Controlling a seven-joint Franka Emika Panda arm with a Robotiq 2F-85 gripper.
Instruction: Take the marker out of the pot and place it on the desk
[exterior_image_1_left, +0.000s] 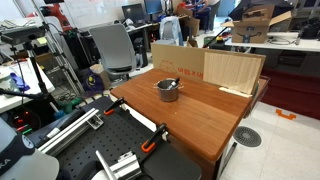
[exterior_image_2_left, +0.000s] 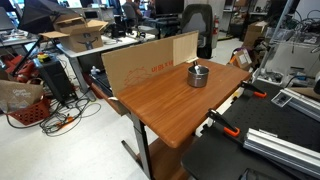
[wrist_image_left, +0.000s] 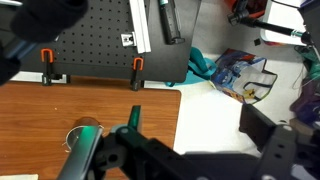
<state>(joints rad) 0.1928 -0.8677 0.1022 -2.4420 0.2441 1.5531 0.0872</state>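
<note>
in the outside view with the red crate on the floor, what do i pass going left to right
In an exterior view: red crate → cardboard sheet → pot → orange-handled clamp → metal rail.

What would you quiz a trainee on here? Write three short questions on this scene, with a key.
1. True or false: the marker sits inside the pot.
2. What stands upright along one edge of the desk? A) cardboard panels B) a laptop C) a stack of plates
3. Fill in: the clamps on the black bench have ___ handles.
Key: 1 true; 2 A; 3 orange.
</note>
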